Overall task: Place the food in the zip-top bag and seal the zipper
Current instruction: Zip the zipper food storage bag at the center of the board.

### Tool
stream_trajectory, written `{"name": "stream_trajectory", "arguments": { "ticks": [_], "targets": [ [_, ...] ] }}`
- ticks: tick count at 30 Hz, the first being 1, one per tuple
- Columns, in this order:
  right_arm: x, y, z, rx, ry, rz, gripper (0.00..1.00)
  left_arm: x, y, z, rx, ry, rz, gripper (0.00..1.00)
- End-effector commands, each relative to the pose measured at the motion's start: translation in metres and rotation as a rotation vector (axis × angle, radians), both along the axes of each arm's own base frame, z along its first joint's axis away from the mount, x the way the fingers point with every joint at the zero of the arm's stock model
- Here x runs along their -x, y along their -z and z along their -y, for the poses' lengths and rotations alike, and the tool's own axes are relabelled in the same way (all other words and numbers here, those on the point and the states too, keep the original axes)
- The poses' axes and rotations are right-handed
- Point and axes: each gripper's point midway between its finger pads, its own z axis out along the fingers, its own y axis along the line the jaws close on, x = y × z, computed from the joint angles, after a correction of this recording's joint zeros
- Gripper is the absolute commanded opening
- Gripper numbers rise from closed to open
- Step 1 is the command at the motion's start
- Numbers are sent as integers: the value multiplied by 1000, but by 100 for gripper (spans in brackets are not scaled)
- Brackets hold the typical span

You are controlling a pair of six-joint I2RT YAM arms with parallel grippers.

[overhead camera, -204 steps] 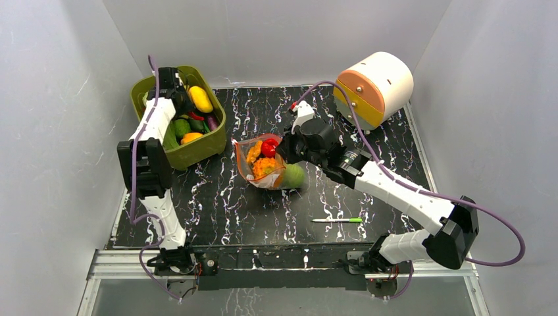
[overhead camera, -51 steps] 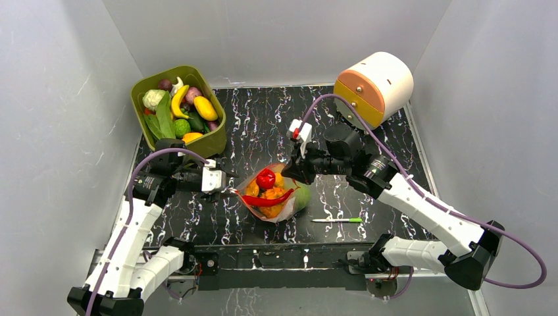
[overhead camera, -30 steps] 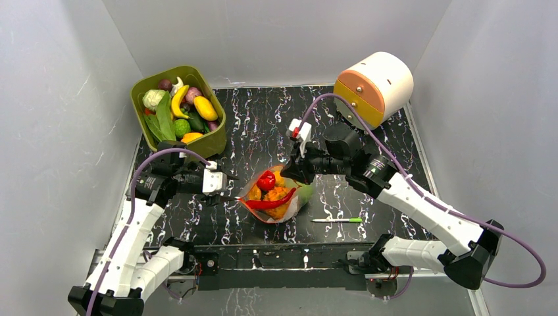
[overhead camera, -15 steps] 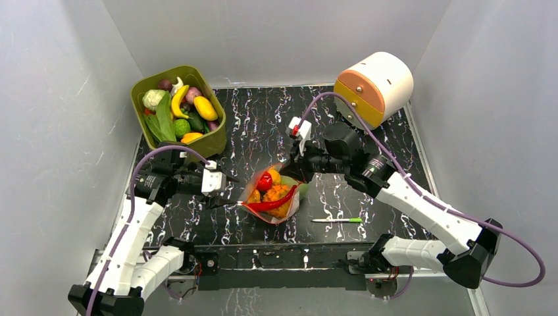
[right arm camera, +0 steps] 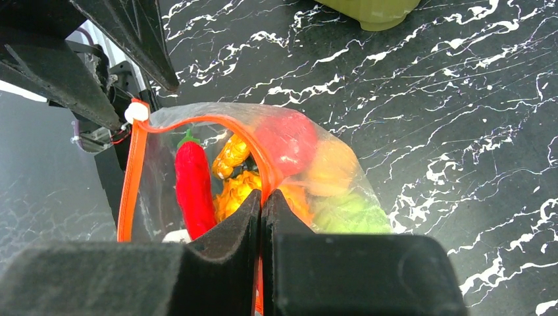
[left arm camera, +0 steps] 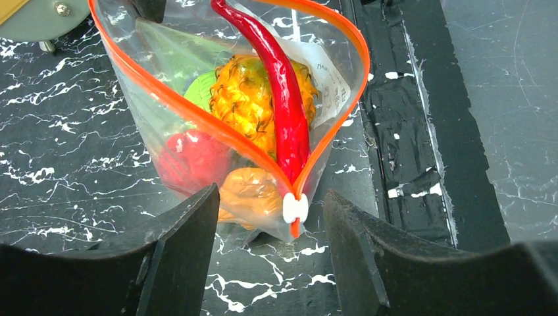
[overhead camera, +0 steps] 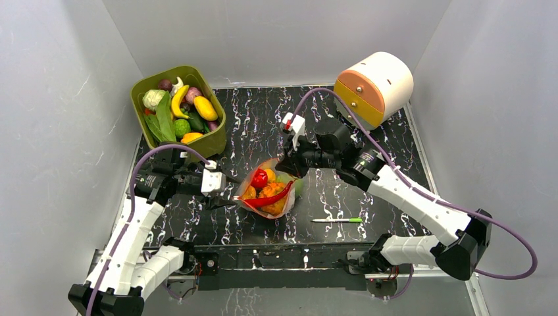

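— What is in the top view?

— The zip-top bag [overhead camera: 268, 192] is held up over the desk [overhead camera: 263, 118] between the two arms, with food [overhead camera: 260, 178] inside it. The left pincer [overhead camera: 228, 189] is at its left corner and the right pincer [overhead camera: 284, 166] at its far right edge. A green bin [overhead camera: 214, 141] with more toys stands far left, and a pen [overhead camera: 337, 220] lies near the front.

— And the left wrist view?

— The left pincer is open. Its fingers [left arm camera: 177, 250] stand on both sides of the bag's near corner; I cannot tell if they touch the plastic. The white slider [left arm camera: 295, 208] sits between them, at the end of the zipper [left arm camera: 197, 122]. The mouth gapes. A red chili [left arm camera: 287, 112] lies across a pineapple [left arm camera: 247, 99].

— And the right wrist view?

— The right pincer is closed and grips the zipper on the opposite side of the mouth. Red, orange and green pieces show through the plastic.
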Motion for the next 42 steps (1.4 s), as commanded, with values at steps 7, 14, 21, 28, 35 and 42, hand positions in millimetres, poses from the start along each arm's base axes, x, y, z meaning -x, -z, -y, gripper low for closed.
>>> {"name": "stream_trajectory", "arguments": {
  "ticks": [7,14,21,28,35,42],
  "targets": [
    [-10,-54,-7,-134,-1,122,0,-10,1,7,55,-18,25,44],
    [-19,-48,-3,-126,32,100,0,-9,8,6,51,-14,16,43],
    [-29,-42,3,-107,63,92,0,-19,22,5,25,-40,16,29],
    [-33,-33,8,-84,83,74,2,-20,0,12,90,-32,15,0],
    [-39,-20,37,47,222,33,33,-31,-29,20,195,-123,-66,0],
    [-22,-27,62,107,214,86,47,-45,-37,19,238,-239,-121,0]
  ]
}}
